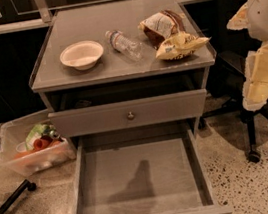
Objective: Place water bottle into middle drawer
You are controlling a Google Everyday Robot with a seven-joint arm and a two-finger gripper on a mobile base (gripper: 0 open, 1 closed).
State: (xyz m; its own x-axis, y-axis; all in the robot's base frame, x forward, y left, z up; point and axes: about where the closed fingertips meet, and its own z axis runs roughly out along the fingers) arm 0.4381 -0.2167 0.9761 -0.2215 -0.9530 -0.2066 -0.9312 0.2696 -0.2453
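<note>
The small clear ribbed water bottle [124, 45] is lying slantwise on the grey surface [68, 74], cap far-left, well apart to the left of the white-yellow gripper [263, 76], whose grip I cannot tell.

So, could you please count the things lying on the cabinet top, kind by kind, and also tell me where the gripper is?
Bowl: 1
Water bottle: 1
Snack bags: 2 (brown, yellow)
Total: 4
The gripper is at the right edge of the view, beside the cabinet top and not over it.
</note>
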